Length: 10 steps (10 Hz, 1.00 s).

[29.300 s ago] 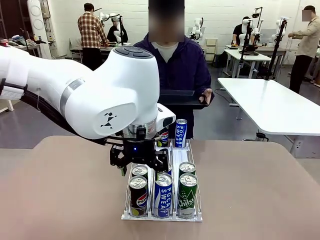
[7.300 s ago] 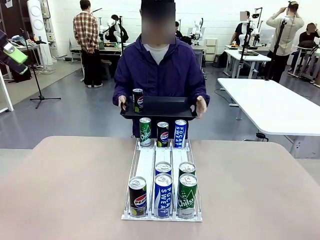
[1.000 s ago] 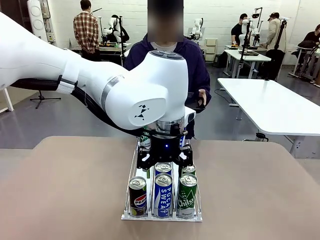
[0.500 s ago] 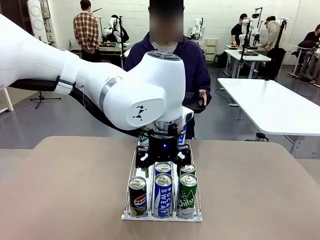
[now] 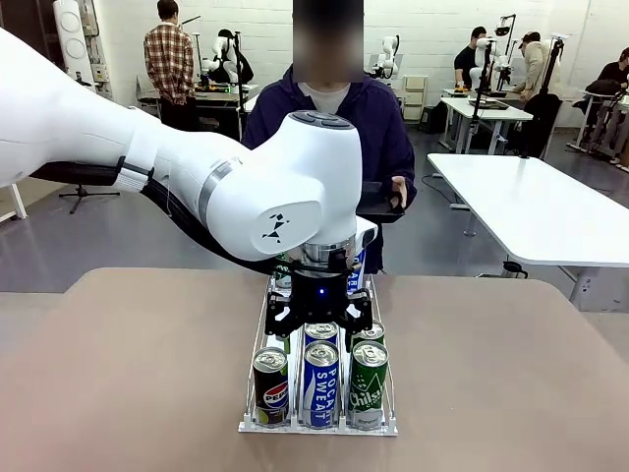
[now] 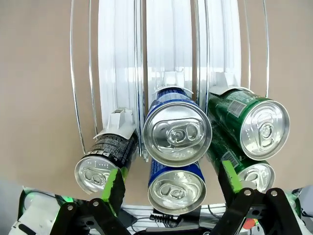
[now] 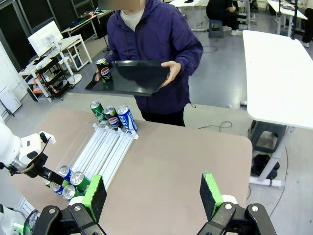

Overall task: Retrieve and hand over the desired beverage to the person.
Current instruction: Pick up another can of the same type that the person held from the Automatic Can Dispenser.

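The left end effector (image 5: 319,311) hangs wide open and empty over the wire rack's (image 5: 295,428) middle lane at the bench's (image 5: 118,374) near edge, its fingers (image 6: 115,183) straddling the blue Pocari Sweat cans (image 6: 177,136), apparently lining up a grasp. The right end effector (image 7: 154,192), also open and empty, hovers high above the bench. At the far edge the person (image 5: 334,128) holds a black tray (image 7: 134,76), likely to receive the drink.

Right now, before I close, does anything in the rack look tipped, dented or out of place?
Nothing stands out: cans upright in their rack lanes, none visibly dented; the left gripper hangs open over the blue cans.
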Motion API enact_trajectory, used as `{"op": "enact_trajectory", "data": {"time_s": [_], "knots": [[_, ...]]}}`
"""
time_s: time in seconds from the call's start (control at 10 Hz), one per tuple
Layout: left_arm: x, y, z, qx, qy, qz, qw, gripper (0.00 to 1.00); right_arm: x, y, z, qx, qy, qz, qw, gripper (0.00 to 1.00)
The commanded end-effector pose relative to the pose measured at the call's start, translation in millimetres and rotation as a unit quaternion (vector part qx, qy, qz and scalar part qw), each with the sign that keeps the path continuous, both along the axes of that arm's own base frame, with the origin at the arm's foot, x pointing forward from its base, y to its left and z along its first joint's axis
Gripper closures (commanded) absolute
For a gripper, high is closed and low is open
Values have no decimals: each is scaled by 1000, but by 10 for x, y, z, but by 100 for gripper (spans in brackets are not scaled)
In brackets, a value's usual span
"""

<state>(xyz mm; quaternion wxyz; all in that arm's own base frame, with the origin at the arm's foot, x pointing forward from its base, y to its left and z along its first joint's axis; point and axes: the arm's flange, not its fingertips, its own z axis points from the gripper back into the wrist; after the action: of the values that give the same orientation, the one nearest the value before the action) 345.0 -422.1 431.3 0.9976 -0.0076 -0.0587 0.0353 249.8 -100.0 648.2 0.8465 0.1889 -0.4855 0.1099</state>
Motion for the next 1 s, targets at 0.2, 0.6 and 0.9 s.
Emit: {"op": "enact_trajectory", "data": {"time_s": [0.2,0.6,0.9], "knots": [[49,-28,-71,11,-4,-8,1000,0,22,7,-14,6,-1,8,1000,0],[40,2,-65,6,3,-13,1000,57,22,7,-14,6,-1,8,1000,0],[37,20,-20,0,3,-13,1000,100,22,7,-14,6,-1,8,1000,0]]}}
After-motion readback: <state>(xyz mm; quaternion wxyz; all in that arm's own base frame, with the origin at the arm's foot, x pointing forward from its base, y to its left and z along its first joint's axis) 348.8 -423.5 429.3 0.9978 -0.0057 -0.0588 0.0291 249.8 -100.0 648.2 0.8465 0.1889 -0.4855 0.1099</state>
